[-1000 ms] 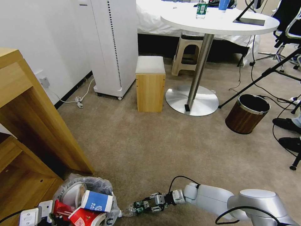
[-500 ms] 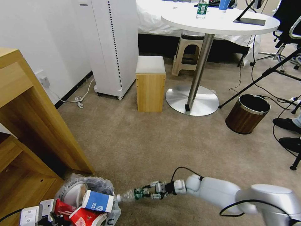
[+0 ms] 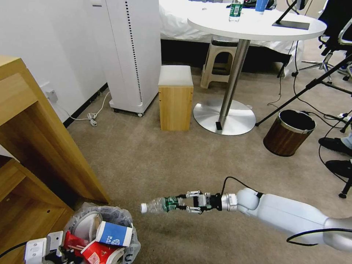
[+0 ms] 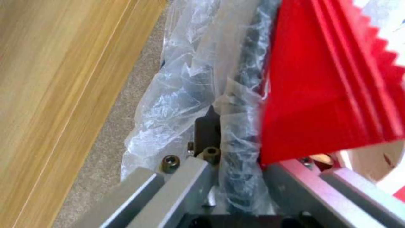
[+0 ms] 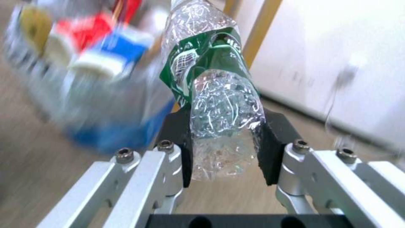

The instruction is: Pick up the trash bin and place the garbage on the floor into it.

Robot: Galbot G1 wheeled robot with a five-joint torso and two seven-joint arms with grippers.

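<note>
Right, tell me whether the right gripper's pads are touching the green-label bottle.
Touching. The right wrist view shows both black pads pressed against the crushed green-label bottle, one on each side, no gap.

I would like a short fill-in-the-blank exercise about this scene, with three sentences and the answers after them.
1. The right gripper is shut on a crushed bottle with a ____ label.
2. The left gripper is clamped on the rim of the trash bin, which is lined with a crinkly plastic ____.
3. The blue-white carton lies ____ the bin.

Missing words: green; bag; inside
</note>
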